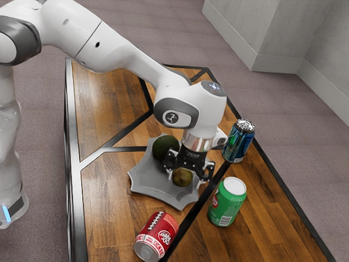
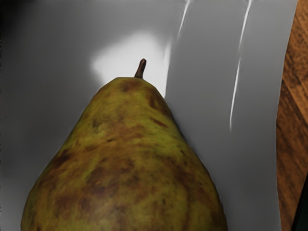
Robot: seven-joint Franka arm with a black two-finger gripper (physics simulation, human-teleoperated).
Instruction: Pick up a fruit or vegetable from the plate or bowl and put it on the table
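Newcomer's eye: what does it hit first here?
Probably the mottled pear, looming in the wrist view against the gray bowl. In the exterior view, the white arm leaning in from upper left, open gripper at that pear; then the red Dr Pepper can, on its side.

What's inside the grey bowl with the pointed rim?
A mottled green-brown pear and a dark green rounded fruit. The black two-finger gripper covers part of both; the bowl's floor directly beneath them is hidden.

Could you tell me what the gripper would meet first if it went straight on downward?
Most likely the pear, lying in the gray bowl under the gripper, though the depth there is hard to judge.
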